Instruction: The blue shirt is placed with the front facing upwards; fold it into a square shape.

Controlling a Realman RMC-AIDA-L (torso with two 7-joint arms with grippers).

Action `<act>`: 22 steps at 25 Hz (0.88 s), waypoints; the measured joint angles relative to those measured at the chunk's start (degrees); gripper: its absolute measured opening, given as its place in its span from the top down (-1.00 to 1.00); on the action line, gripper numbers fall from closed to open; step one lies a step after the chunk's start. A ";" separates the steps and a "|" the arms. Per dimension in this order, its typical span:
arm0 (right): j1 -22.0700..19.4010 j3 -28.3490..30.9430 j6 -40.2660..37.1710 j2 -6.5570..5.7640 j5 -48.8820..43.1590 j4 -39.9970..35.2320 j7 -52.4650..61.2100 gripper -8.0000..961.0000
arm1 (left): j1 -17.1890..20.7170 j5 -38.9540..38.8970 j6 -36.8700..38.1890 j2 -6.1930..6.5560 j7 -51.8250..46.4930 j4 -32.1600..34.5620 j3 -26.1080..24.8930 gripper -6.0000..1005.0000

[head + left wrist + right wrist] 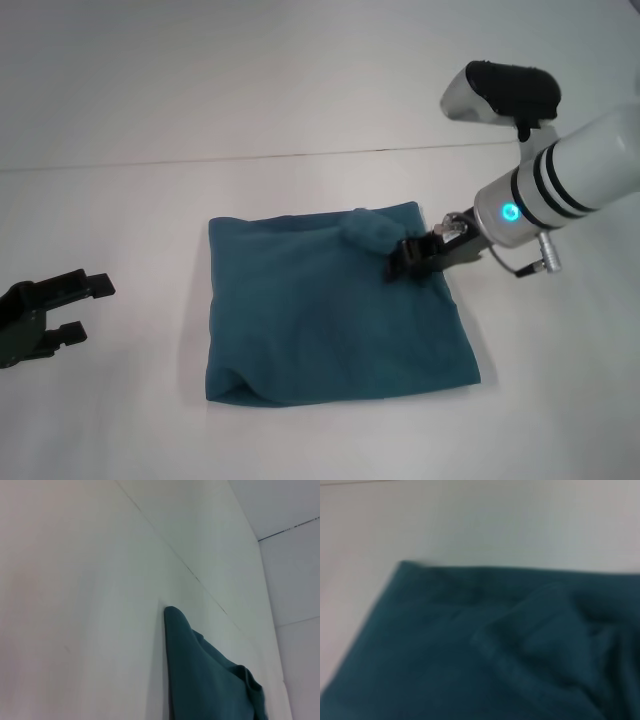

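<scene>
Your right pincer (408, 257) is moving part open beside a raised bunch of the folded shirt (330, 320) mid-frame on the table (150, 120), while your left pincer (75, 305) is idling spread at lower left.

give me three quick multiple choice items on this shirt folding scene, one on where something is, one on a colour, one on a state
1. Where is the right gripper?
A. over the far right part of the blue shirt
B. off the cloth at the table's near edge
C. raised high above the left arm

2. What colour is the shirt?
A. red
B. dark teal-blue
C. yellow

3. What state is the shirt in?
A. spread flat with sleeves out
B. hanging from a gripper
C. folded into a rough square with a bump near its far edge

Key: 1 A, the head view shows its black fingers at the cloth's far right part; 2 B, all three views show teal-blue fabric; 3 C, no sleeves show. The left gripper hovers open above the white table, left of the shirt.
</scene>
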 joint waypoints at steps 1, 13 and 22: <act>-0.18 0.07 1.04 0.14 -1.10 -0.66 0.80 0.09 | 0.00 0.00 0.01 -0.03 0.00 0.00 0.01 -0.88; -5.49 1.50 2.43 -0.53 -0.04 -10.95 4.01 0.09 | 0.00 0.00 0.08 0.00 -0.03 0.00 0.01 -0.88; -5.55 3.65 -5.09 -3.23 6.83 -7.23 -0.71 0.09 | 0.07 0.00 0.45 0.18 0.02 0.00 -1.23 -0.88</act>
